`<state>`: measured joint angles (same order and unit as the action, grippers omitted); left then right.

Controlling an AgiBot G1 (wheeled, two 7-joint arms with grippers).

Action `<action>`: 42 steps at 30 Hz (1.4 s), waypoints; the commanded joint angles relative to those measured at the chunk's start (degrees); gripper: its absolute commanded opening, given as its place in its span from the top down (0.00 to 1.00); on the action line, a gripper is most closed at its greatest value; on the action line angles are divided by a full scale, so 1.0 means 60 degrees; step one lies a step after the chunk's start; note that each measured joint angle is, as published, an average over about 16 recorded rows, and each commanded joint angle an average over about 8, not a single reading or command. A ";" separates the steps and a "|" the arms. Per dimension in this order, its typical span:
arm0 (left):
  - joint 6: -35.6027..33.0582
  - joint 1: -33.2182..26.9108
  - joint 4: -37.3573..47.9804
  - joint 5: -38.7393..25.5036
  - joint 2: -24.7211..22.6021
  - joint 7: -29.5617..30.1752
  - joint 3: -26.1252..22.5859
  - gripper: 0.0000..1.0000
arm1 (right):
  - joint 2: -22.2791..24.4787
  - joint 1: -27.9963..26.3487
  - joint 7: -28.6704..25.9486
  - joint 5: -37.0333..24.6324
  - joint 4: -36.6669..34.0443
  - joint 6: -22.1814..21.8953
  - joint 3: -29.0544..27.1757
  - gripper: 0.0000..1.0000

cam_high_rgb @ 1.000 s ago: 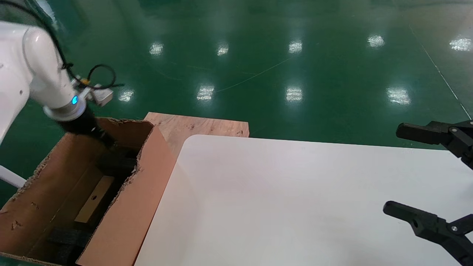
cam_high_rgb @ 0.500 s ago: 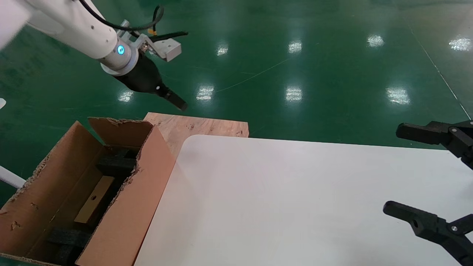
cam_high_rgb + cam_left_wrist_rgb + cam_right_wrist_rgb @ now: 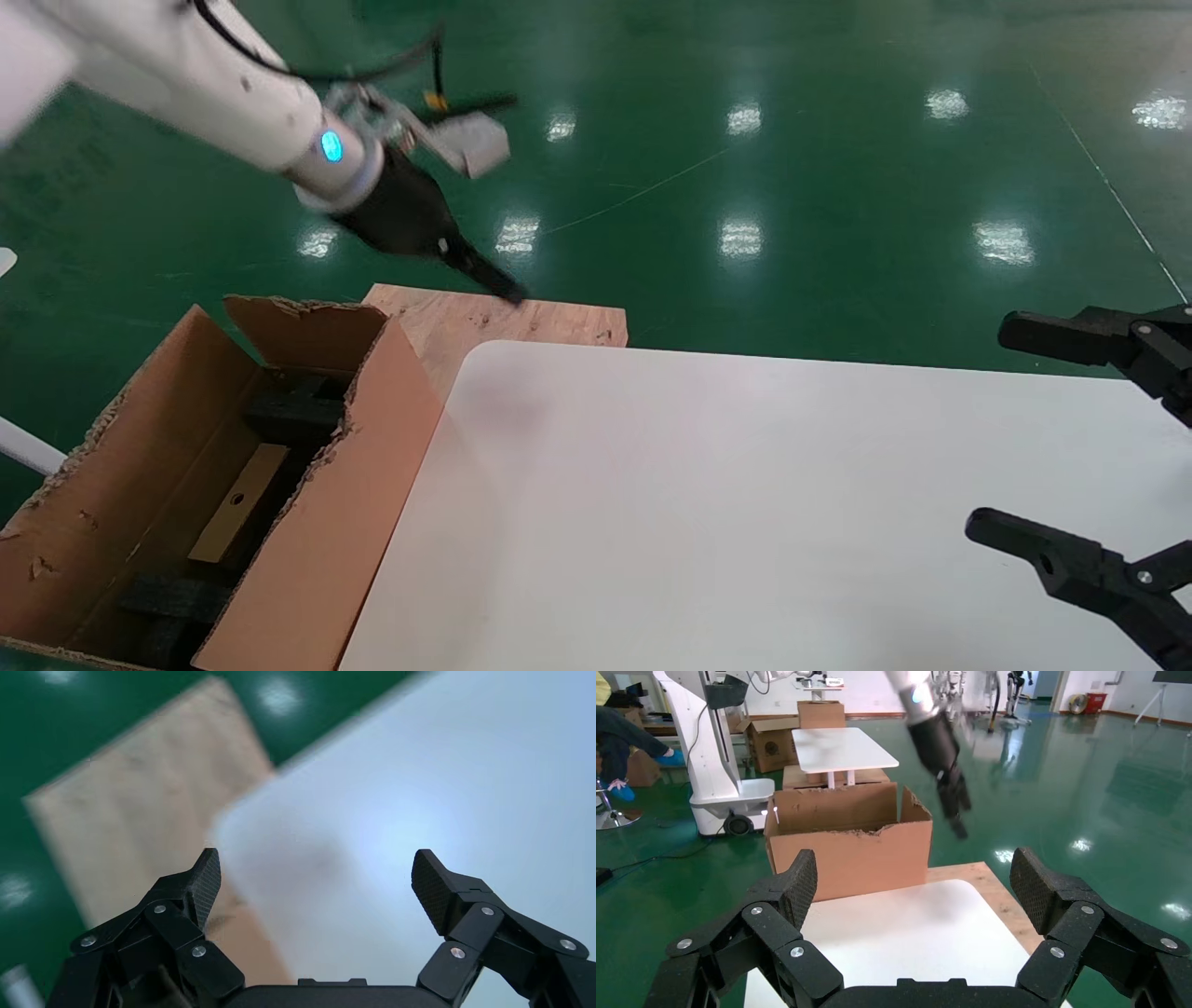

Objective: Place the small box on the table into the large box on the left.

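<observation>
While our left gripper hangs in the air over the plywood board just past the table corner, its fingers stand wide apart and hold nothing. We see the small box lying down inside the large box, between black foam pieces, its punched hole facing up. The large box stands at our left, against the table's edge, its ragged flaps open. Our right gripper sits parked over the table's right side, fingers spread and bare. The tabletop is white and smooth. Beyond it runs a glossy green floor with lamp reflections; the right wrist view shows another white table, more cartons and a robot base farther off.
</observation>
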<state>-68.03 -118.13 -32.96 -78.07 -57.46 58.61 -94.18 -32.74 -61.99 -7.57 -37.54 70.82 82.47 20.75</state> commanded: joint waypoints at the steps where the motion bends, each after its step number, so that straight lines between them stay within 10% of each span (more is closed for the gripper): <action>1: -0.0097 0.0310 -0.0222 0.0198 0.0123 -0.0262 0.0428 0.00 | 0.0000 0.0000 0.0000 0.0000 0.0000 0.0000 0.0000 0.00; 42: -0.2329 0.7458 -0.5355 0.4775 0.2959 -0.6309 1.0306 0.00 | 0.0000 0.0000 0.0000 0.0000 0.0000 0.0000 0.0001 0.00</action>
<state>-81.51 -74.95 -63.96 -50.43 -40.33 22.08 -34.52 -32.74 -62.00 -7.56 -37.54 70.82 82.46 20.75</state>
